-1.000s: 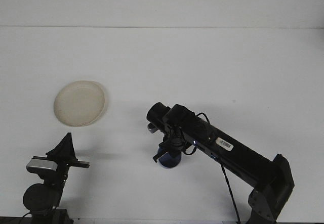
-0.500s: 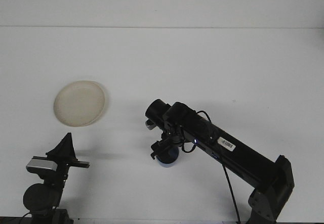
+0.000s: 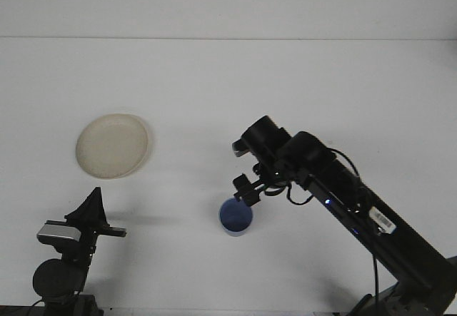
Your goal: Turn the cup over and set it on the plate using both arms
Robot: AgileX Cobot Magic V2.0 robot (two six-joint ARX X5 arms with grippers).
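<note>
Front view: the blue cup [image 3: 235,217] stands mouth-up on the white table [image 3: 285,88], well right of and below the cream plate [image 3: 113,145]. The right gripper [image 3: 246,190] hangs just above the cup's right rim, holding nothing; its opening cannot be told. The left gripper [image 3: 91,212] rests below the plate, opening unclear.

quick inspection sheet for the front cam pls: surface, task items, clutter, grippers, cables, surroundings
Surface: white table, bare apart from the task items.
Job's things: blue cup standing mouth up, free on the table; cream plate far to its left, nothing on it.
Clutter: nothing seen.
Grippers: right gripper just above the cup's right rim, not holding it; left gripper parked low at the near left.
Cables: black cable looped along the right arm.
Surroundings: plain white wall.
</note>
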